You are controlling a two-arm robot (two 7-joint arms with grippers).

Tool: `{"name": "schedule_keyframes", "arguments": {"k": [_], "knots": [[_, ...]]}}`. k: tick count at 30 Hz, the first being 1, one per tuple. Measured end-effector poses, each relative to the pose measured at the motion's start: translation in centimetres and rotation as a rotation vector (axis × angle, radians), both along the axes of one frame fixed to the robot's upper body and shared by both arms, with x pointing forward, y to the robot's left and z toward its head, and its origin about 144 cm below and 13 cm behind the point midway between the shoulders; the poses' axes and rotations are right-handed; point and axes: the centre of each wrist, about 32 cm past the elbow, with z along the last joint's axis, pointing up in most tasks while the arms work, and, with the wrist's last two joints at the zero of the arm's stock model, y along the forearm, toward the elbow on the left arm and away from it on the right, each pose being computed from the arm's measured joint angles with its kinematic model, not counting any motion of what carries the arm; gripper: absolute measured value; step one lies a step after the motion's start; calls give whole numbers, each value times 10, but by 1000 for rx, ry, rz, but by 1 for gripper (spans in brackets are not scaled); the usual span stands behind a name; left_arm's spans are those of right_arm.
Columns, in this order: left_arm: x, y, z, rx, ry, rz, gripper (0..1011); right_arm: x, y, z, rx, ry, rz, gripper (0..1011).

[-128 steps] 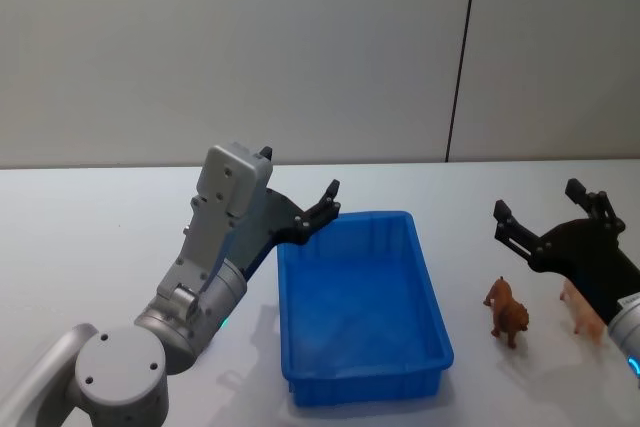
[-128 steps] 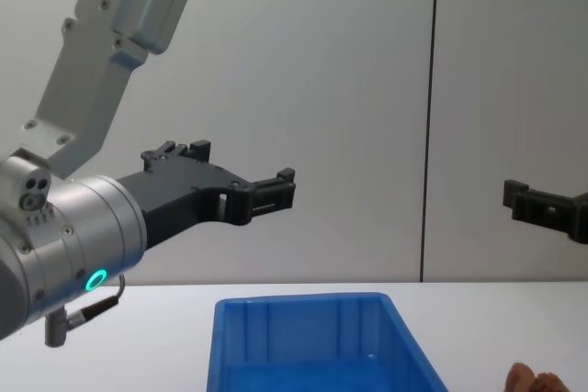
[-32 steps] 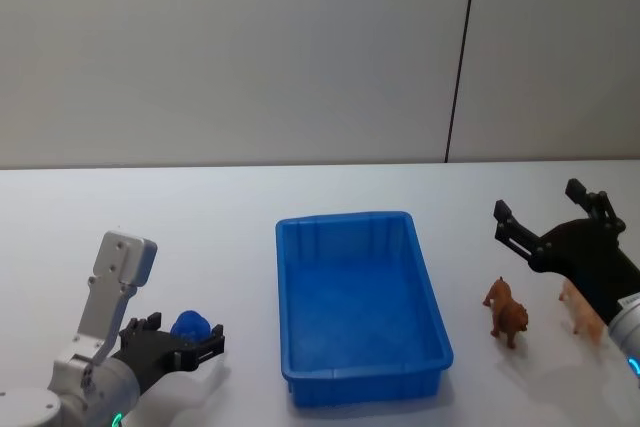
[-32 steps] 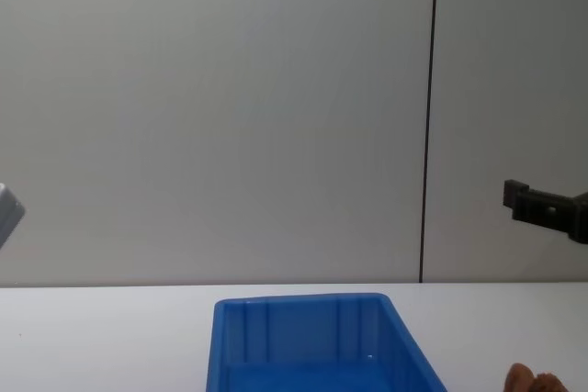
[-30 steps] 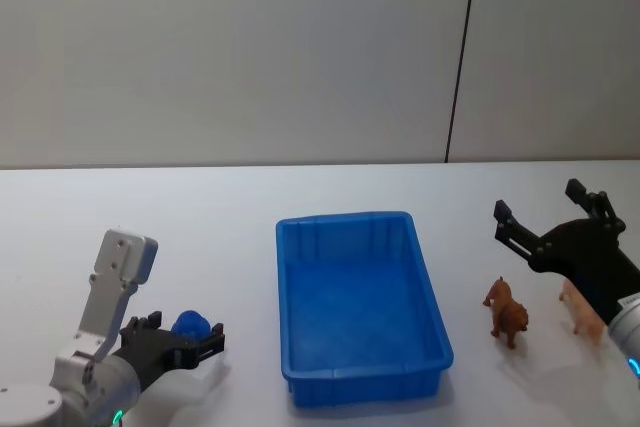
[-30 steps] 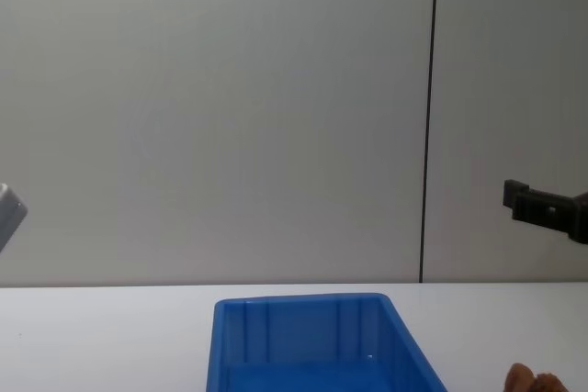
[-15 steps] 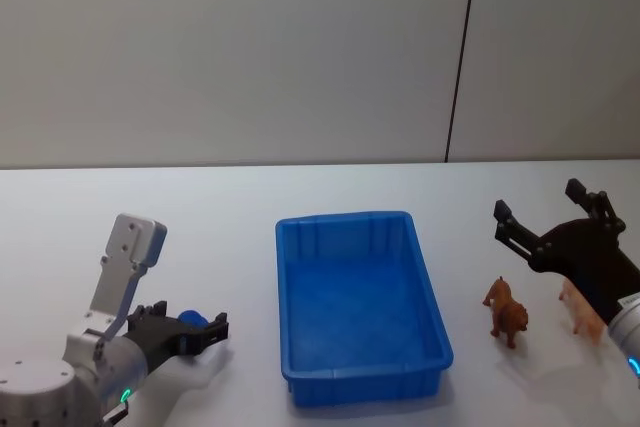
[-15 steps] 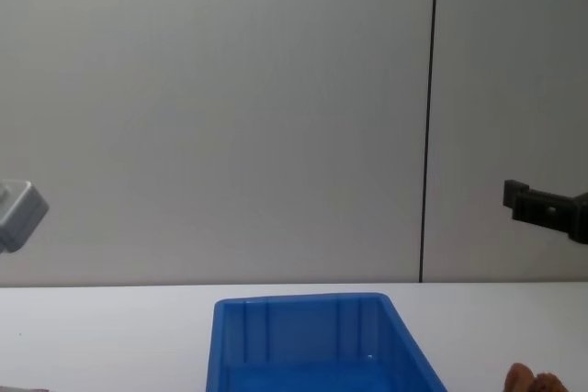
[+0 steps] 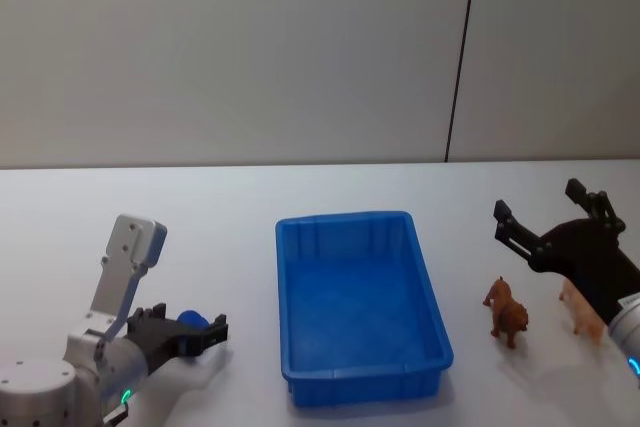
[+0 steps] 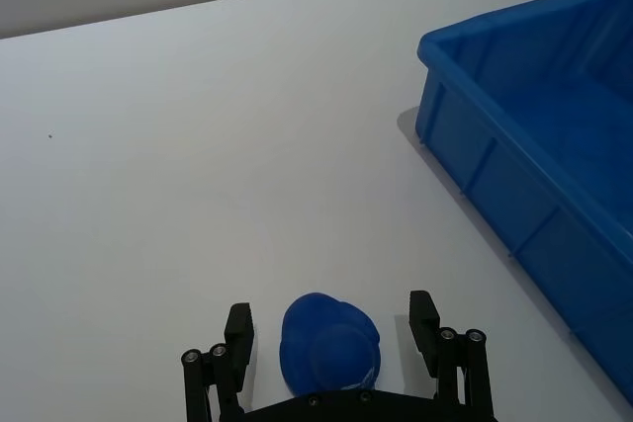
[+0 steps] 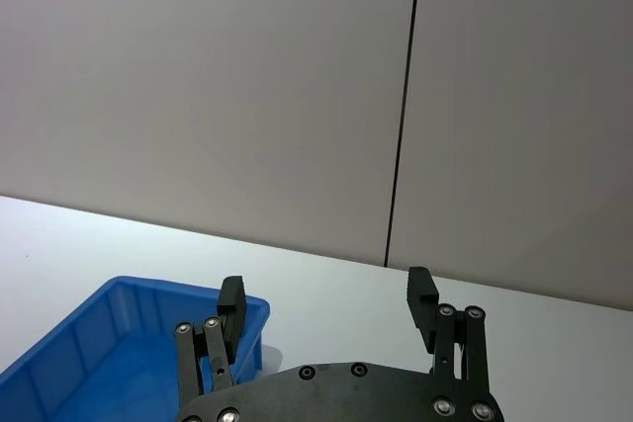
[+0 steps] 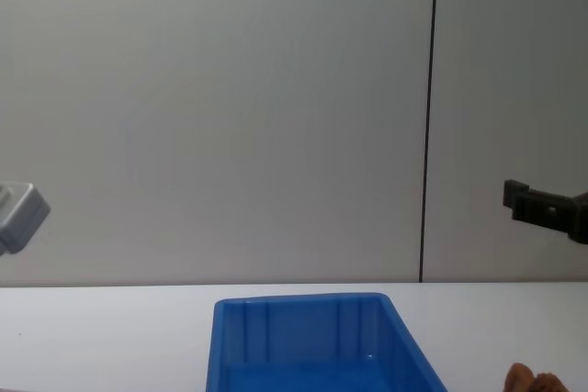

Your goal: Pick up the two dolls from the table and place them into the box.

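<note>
The left gripper [image 10: 329, 311] sits low on the table [image 10: 198, 145] left of the box [image 9: 365, 379], fingers apart astride a small blue lump [image 10: 329, 351], with a gap on each side. If this grab is the step in hand, it should close evenly about the lump's middle, then rise above the rim before crossing. The brown doll [image 9: 508, 313] and peach doll [image 9: 579, 309] stand on the table right of the box, near the right gripper [image 9: 537, 202], which hangs raised and spread, holding nothing. The left wrist view gives the finger gaps. The head view hides them but places both dolls. The chest view catches the brown doll's top at its bottom edge.
</note>
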Motion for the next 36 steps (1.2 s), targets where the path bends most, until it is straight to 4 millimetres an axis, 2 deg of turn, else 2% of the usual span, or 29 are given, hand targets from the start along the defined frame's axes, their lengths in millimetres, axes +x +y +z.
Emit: {"name": "schedule_keyframes", "arguments": {"k": [11,33,36], "knots": [[-10,1,-1,2,21,24,1001,0,0,0,0,0,0,1001],[-15,1,-1,4,34,38,1001,0,0,0,0,0,0,1001],[-16,1,-1,4,34,39,943,0,0,0,0,0,0,1001]]}}
